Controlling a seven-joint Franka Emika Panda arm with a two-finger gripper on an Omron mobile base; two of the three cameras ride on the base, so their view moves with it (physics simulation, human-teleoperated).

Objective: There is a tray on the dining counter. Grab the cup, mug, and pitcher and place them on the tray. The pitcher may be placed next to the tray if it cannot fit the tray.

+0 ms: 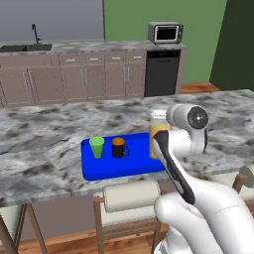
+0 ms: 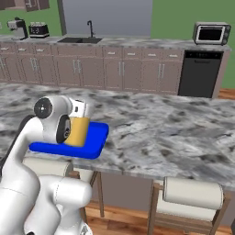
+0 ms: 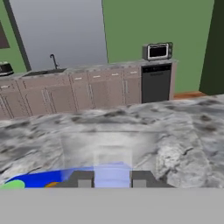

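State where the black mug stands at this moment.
In the left base view the mug stands upright on the blue tray, just right of the green cup, with the yellow pitcher further right, partly behind the arm.

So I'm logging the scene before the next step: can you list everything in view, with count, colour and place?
Tray: one, bright blue, on the dining counter's near side.
Cup: one, green, upright on the tray's left part.
Mug: one, black with orange inside, on the tray right of the cup.
Pitcher: one, yellow-orange, upright at the tray's right end, partly behind the arm.
Dining counter: one, grey-white marbled.
Stools: at least two, cream cushions, wooden legs, under the counter.
Microwave: one, silver, on the back countertop.
Dishwasher: one, black, below it.
Sink faucet: one, dark, back countertop.
Gripper: one, dark fingers, low over the tray; whether it grips anything is unclear.
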